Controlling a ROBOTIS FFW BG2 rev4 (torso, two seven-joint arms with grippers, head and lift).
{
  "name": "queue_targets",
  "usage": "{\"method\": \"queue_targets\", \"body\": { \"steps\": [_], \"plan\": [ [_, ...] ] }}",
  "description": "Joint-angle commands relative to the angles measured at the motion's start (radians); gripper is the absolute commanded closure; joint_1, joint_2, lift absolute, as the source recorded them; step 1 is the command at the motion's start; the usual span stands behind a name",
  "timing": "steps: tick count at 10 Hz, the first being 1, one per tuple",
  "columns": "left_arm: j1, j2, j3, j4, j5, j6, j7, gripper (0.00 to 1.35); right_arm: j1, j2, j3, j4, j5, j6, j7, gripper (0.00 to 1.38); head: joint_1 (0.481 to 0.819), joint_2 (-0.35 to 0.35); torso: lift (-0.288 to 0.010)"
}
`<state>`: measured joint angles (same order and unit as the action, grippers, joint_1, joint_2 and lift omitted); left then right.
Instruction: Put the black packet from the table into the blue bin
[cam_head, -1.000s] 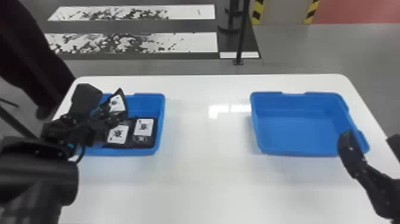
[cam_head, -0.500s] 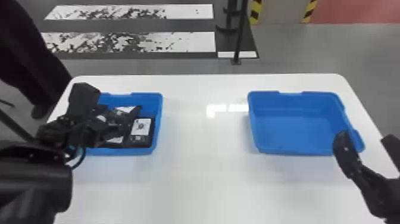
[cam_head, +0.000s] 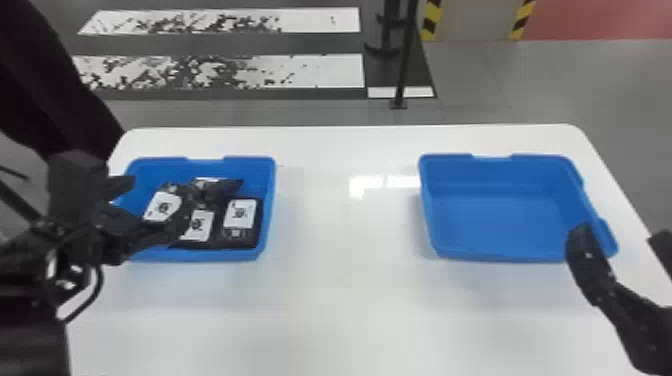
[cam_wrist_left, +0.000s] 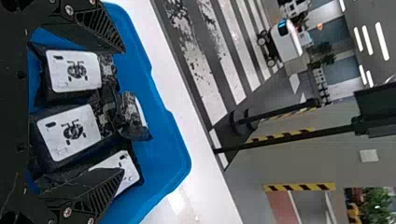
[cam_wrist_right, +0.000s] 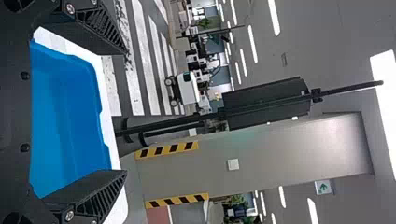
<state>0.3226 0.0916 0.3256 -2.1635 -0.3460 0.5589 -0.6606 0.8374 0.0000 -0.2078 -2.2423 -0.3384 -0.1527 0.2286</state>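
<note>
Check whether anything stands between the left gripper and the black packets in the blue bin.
Nothing visible does. The left gripper is open over the blue bin on the robot's left, and its wrist view shows the black packets in plain sight between its fingers.

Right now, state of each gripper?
Left gripper: open, holding nothing, at the blue plastic bin of black packets.
Right gripper: open, holding nothing, near the other bin.
</note>
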Motion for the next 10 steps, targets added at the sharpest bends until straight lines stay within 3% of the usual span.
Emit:
{"method": "queue_targets", "body": {
  "steps": [1, 2, 3, 5, 6, 7, 9, 10],
  "plan": [
    [0.1, -0.075, 0.163, -0.083, 0.097, -0.127, 0.003, 0.13, 0.036, 0.001, -0.004, -0.037, 0.017, -0.002, 0.0, 0.1, 0.695, 0.071, -0.11],
    [0.151, -0.094, 0.233, -0.086, 0.224, -0.264, 0.015, 0.13, 0.063, 0.001, -0.004, -0.056, 0.017, -0.002, 0.0, 0.1, 0.695, 0.117, -0.11],
    [0.21, -0.094, 0.255, -0.096, 0.338, -0.39, 0.041, 0.13, 0.093, 0.001, -0.004, -0.081, 0.015, -0.002, 0.0, 0.1, 0.695, 0.155, -0.11],
    [0.362, -0.094, 0.195, -0.12, 0.523, -0.638, 0.134, 0.13, 0.164, 0.001, -0.004, -0.142, 0.027, -0.002, 0.0, 0.1, 0.695, 0.17, -0.11],
    [0.465, -0.094, 0.135, -0.164, 0.589, -0.711, 0.222, 0.13, 0.196, 0.001, -0.004, -0.167, 0.039, -0.002, 0.005, 0.1, 0.695, 0.157, -0.11],
    [0.554, -0.094, 0.085, -0.194, 0.633, -0.76, 0.292, 0.13, 0.218, 0.001, -0.004, -0.174, 0.053, -0.034, 0.015, 0.1, 0.695, 0.143, -0.11],
    [0.652, -0.094, 0.083, -0.231, 0.633, -0.723, 0.303, 0.13, 0.24, 0.001, -0.004, -0.172, 0.093, -0.108, 0.021, 0.1, 0.695, 0.121, -0.11],
    [0.698, -0.081, 0.067, -0.25, 0.623, -0.694, 0.303, 0.13, 0.24, 0.001, -0.004, -0.157, 0.091, -0.132, 0.023, 0.1, 0.695, 0.115, -0.11]
  ]
}}
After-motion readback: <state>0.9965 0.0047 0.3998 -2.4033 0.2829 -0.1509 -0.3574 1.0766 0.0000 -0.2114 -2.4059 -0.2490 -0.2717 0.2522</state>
